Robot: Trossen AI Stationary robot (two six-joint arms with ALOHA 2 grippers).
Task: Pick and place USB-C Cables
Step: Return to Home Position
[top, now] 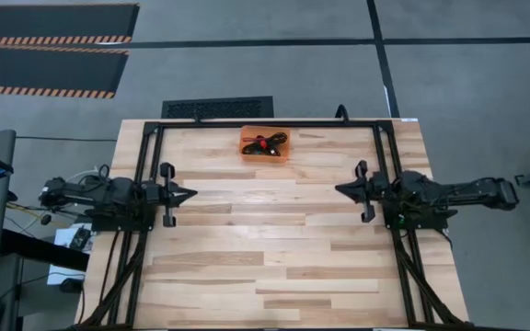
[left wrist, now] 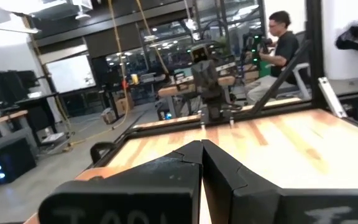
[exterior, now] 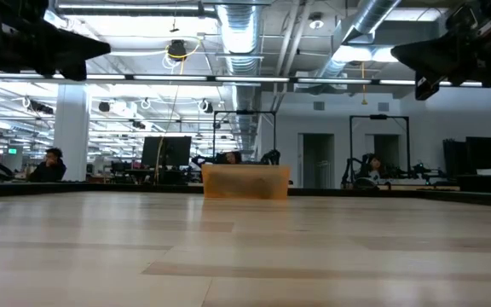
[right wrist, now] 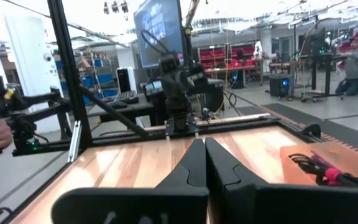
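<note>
The USB-C cables (top: pixel 265 143) lie bunched in the small orange tray (top: pixel 247 150) near the table's far edge; red and black strands show from above, and black and magenta ends (right wrist: pixel 328 171) show in the right wrist view. The teal-blue cable cannot be made out. In the low view the tray (exterior: pixel 245 182) stands on the table and its wall hides the cables. My left gripper (top: pixel 194 194) hovers shut over the table's left part, pointing right. My right gripper (top: pixel 338 188) hovers shut over the right part, pointing left. Both are well clear of the tray.
A black frame (top: pixel 265 123) runs along the far edge and down both sides of the wooden table (top: pixel 274 267). The wide middle and near parts of the tabletop are bare wood. A person (left wrist: pixel 284 50) sits beyond the table in the left wrist view.
</note>
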